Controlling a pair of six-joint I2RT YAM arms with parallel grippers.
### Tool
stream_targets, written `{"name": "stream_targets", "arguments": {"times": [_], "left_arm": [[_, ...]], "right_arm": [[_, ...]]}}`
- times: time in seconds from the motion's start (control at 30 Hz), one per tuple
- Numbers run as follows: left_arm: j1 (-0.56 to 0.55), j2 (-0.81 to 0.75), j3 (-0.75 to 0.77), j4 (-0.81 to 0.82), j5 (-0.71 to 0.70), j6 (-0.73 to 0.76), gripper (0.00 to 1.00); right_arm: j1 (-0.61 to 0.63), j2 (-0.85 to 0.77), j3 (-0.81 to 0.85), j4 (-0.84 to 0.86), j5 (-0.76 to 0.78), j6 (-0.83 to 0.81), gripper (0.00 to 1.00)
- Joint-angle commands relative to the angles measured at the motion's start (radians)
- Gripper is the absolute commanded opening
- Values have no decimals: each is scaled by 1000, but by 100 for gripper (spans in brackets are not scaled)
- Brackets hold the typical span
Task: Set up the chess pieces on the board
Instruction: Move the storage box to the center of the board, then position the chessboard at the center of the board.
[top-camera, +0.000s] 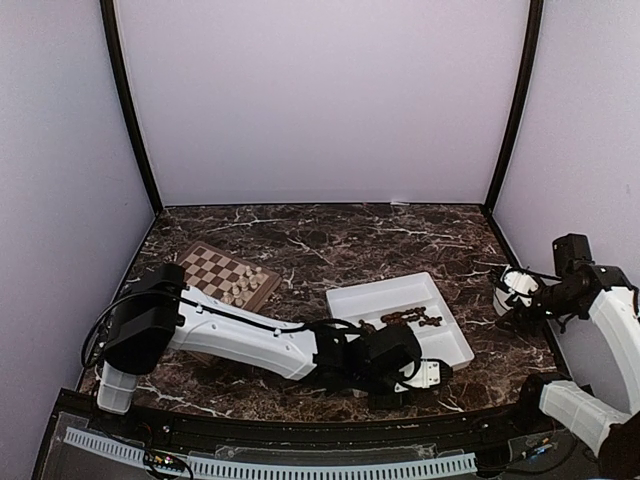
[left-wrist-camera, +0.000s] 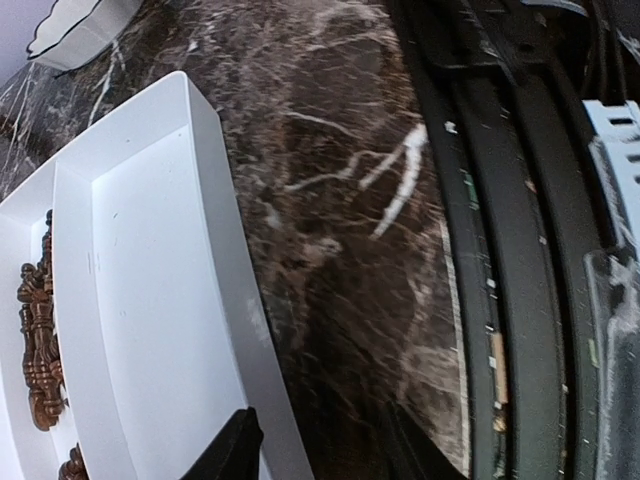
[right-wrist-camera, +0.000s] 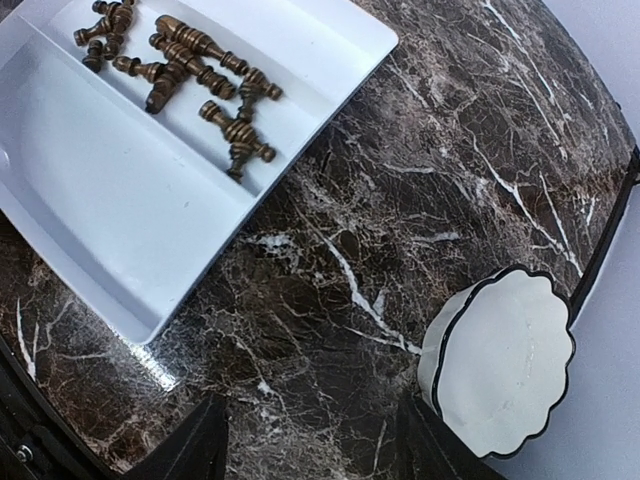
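The left jaws, apart, hang at the tray's near wall, closer than the right jaws, also apart, to the pieces lying flat, seemingly one compartment beyond.

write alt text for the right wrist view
Dark brown chess pieces lie jumbled in one compartment of a white tray on a dark marble table. A scalloped white dish stands apart at lower right; the open fingers hold nothing.

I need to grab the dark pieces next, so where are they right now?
In the top view, the dark chess pieces lie in the white divided tray, right of the board, just beyond the left gripper.
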Motion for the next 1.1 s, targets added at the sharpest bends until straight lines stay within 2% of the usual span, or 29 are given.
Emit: {"name": "stream_targets", "arguments": {"times": [0.0,0.13,0.27,0.43,0.5,0.63,0.7,0.77,0.97,1.03,1.07], "left_arm": [[76,72,95,64,-7,-31,44],[131,189,243,84,82,-42,44],[169,322,465,67,141,-47,44],[207,361,570,45,164,-46,48],[208,256,541,29,164,-47,50],[219,-44,325,60,123,-95,56],[251,-180,213,54,82,-147,59],[320,-282,130,-33,34,-236,63],[618,-499,-54,-235,-206,-457,71],[812,-557,-131,-248,-180,-535,72],[862,-589,-156,-248,-162,-582,72]], "right_arm": [[-6,39,-2,71,3,35,58],[-31,82,6,106,-8,45,58],[-61,131,39,114,-28,58,58],[-89,141,61,110,-39,59,59],[-91,129,55,110,-43,59,60],[-91,101,27,136,-70,61,61],[-91,97,27,136,-107,70,62],[-86,98,33,140,-143,84,63],[31,119,45,210,-148,183,63],[86,133,43,236,-134,209,63],[106,142,43,248,-126,220,63]]}}
